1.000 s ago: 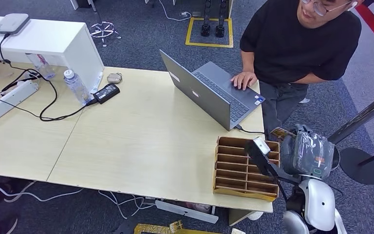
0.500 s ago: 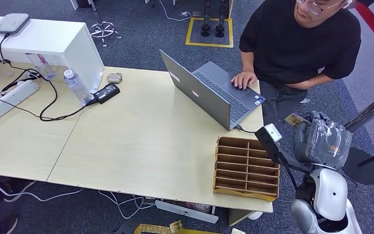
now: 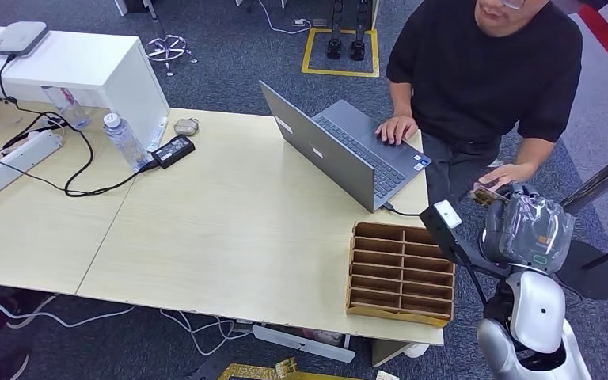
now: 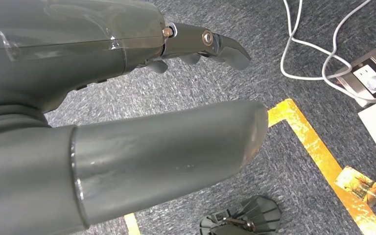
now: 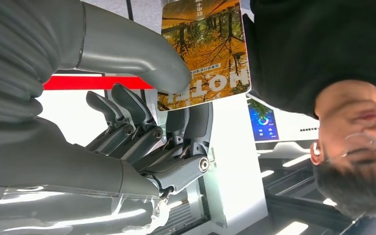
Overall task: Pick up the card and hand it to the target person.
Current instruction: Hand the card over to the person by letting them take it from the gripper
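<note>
Card (image 5: 205, 49) pinched in right hand (image 5: 142, 112).

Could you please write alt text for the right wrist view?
The robot's right hand pinches a card printed with orange autumn trees between its thick grey thumb and its darker fingers, holding it out toward a person in a black shirt. The picture is turned upside down.
</note>
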### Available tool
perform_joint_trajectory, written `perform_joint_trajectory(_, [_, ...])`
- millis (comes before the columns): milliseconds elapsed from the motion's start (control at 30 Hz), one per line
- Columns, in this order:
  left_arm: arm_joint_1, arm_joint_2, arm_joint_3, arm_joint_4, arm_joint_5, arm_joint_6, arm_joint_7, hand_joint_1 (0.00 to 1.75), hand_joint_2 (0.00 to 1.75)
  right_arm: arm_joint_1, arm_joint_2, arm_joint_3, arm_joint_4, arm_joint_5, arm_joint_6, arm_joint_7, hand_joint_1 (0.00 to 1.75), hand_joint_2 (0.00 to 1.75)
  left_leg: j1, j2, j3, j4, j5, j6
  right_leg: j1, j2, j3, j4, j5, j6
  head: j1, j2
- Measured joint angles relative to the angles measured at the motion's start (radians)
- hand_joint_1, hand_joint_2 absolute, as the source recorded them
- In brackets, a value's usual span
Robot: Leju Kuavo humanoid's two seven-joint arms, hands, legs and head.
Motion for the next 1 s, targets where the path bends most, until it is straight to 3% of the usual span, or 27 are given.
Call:
perform_joint_trajectory(733, [0.0,0.0,-0.013,0.0,-0.002,-0.002,0.005,0.0,0.0,0.0,0.0,-0.001,0.048,0.018,0.006,-0.002,1.41,1.75,0.0,0.0,0.0,0.0,0.0,0.0,0.0,0.0,0.0,0.0,0.0,0.0,0.0,0.0])
perform_joint_trajectory(800, [0.0,0.0,-0.015,0.0,-0.002,-0.002,0.006,0.0,0.0,0.0,0.0,-0.001,0.05,0.02,0.01,0.0,1.12,1.75,0.0,0.0,0.0,0.0,0.0,0.0,0.0,0.0,0.0,0.0,0.0,0.0,0.0,0.0])
perform_joint_trajectory(867, [0.0,0.0,-0.015,0.0,-0.002,-0.002,0.007,0.0,0.0,0.001,0.0,-0.002,0.05,0.021,0.014,0.001,0.43,1.75,0.0,0.0,0.0,0.0,0.0,0.0,0.0,0.0,0.0,0.0,0.0,0.0,0.0,0.0])
perform_joint_trajectory(900, [0.0,0.0,-0.016,0.0,-0.002,-0.002,0.007,0.0,0.0,0.002,0.0,-0.002,0.051,0.023,0.016,0.001,0.17,1.75,0.0,0.0,0.0,0.0,0.0,0.0,0.0,0.0,0.0,0.0,0.0,0.0,0.0,0.0])
perform_joint_trajectory(933, [0.0,0.0,-0.016,0.0,-0.002,-0.002,0.007,0.0,0.0,0.002,0.0,-0.002,0.051,0.023,0.017,0.002,0.0,1.75,0.0,0.0,0.0,0.0,0.0,0.0,0.0,0.0,0.0,0.0,0.0,0.0,0.0,0.0])
perform_joint_trajectory(1000, [0.0,0.0,-0.016,0.0,-0.002,-0.002,0.007,0.0,0.0,0.003,0.0,-0.002,0.052,0.026,0.019,0.002,0.0,1.75,0.0,0.0,0.0,0.0,0.0,0.0,0.0,0.0,0.0,0.0,0.0,0.0,0.0,0.0])
